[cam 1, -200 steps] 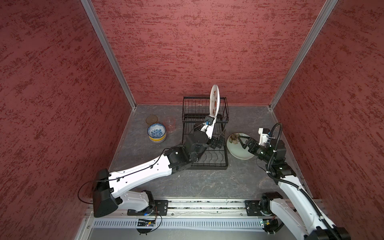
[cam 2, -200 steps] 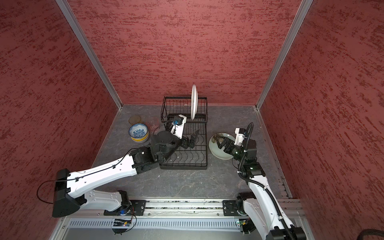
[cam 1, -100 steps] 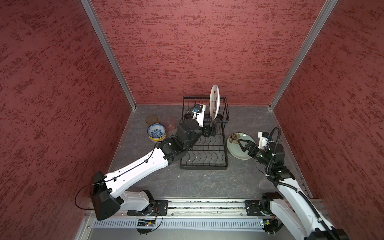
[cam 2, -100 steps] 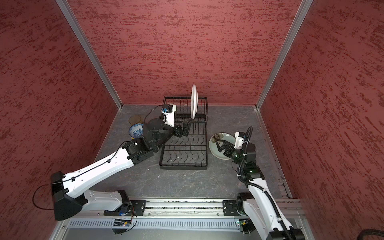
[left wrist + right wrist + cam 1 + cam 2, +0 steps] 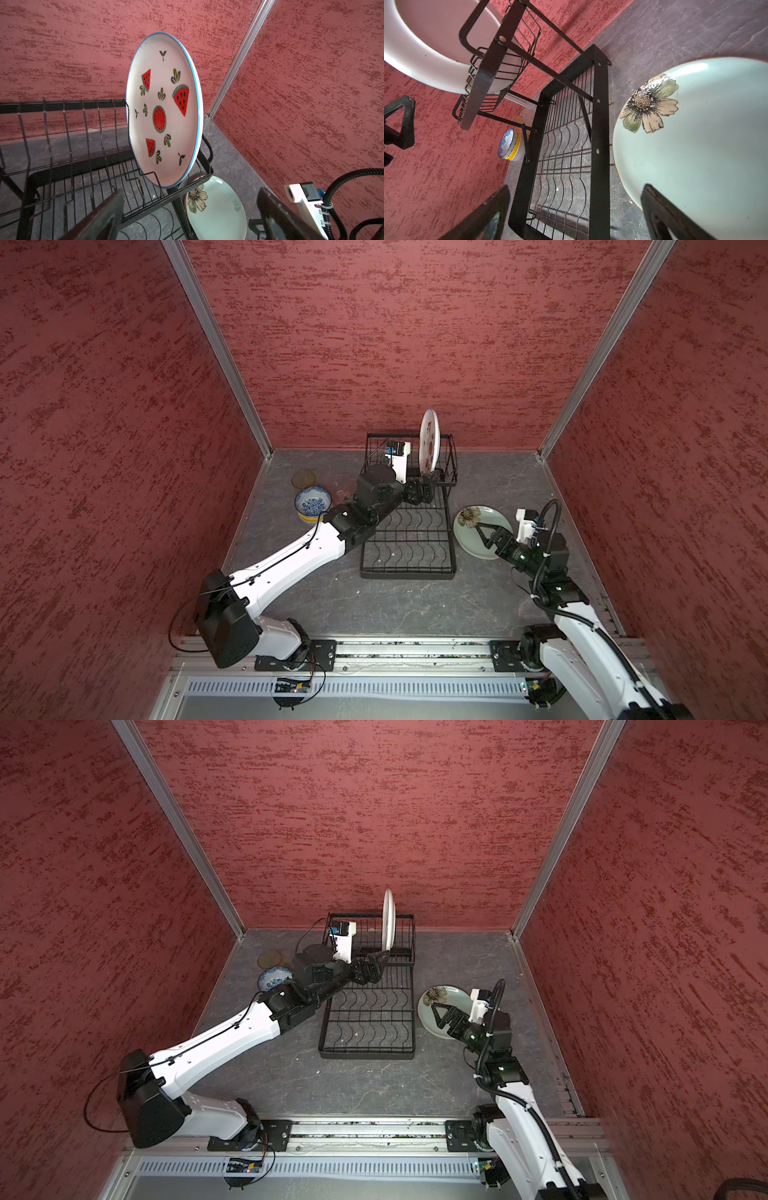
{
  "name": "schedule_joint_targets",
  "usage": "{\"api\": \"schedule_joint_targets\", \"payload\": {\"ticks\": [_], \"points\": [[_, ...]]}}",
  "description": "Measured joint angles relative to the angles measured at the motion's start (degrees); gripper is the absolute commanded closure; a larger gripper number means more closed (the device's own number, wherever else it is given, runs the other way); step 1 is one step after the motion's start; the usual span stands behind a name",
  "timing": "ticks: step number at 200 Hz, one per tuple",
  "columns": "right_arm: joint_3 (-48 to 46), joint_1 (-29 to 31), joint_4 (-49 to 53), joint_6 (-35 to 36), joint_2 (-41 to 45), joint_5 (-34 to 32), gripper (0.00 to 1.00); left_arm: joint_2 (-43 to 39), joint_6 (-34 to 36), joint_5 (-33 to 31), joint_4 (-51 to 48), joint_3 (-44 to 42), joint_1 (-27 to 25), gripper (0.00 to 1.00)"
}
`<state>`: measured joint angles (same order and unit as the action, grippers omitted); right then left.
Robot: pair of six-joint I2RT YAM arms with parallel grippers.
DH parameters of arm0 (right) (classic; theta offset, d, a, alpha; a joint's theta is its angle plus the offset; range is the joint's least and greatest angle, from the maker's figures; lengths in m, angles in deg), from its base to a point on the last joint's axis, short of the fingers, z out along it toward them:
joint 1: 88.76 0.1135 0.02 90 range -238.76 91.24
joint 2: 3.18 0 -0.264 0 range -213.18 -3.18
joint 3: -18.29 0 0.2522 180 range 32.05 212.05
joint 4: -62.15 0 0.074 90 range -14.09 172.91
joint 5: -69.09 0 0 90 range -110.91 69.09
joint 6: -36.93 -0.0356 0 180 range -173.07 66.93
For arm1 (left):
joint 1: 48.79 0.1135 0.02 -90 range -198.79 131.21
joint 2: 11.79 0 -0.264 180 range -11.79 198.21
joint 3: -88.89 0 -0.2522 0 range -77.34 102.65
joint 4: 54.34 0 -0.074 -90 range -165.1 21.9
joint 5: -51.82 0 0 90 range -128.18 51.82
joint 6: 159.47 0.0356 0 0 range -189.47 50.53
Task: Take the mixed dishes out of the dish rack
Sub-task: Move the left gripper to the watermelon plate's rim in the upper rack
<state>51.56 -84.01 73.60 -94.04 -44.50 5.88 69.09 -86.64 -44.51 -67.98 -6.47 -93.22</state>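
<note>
The black wire dish rack point(image 5: 407, 556) point(image 5: 368, 1048) stands mid-table. A white plate with red watermelon slices point(image 5: 429, 445) point(image 5: 388, 923) point(image 5: 164, 108) stands upright in its raised back tier. The flat front tier holds nothing. My left gripper point(image 5: 430, 483) point(image 5: 380, 959) point(image 5: 191, 192) is open just in front of and below that plate, apart from it. A pale green plate with a flower point(image 5: 467, 541) point(image 5: 455, 996) point(image 5: 706, 135) lies flat right of the rack. My right gripper point(image 5: 484, 531) point(image 5: 440, 1011) point(image 5: 576, 188) hovers open over its near-left part, holding nothing.
Left of the rack, a blue-white bowl point(image 5: 313, 503) point(image 5: 272, 978) point(image 5: 506, 143) sits nested in a yellow bowl point(image 5: 517, 147). An amber glass point(image 5: 304, 479) point(image 5: 271, 959) stands behind them. Red walls close in the back and both sides.
My left gripper has moved from over the front tier back toward the raised tier and the watermelon plate. The right gripper has barely shifted over the green plate.
</note>
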Motion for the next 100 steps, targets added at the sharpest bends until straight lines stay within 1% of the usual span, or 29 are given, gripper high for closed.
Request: {"api": "schedule_joint_targets", "payload": {"ticks": [31,61,100], "points": [[-0.42,0.00,-0.02,-0.13,0.87,0.00,0.01,2.86,-0.02,1.55,0.85,2.80,0.28,0.00],[-0.50,0.00,0.02,-0.11,0.98,-0.02,0.01,5.29,0.09,1.22,0.94,5.22,0.50,0.00],[-0.50,0.00,0.42,0.48,0.96,-0.31,0.01,9.73,1.46,-0.81,0.55,9.09,0.50,0.06]]}}
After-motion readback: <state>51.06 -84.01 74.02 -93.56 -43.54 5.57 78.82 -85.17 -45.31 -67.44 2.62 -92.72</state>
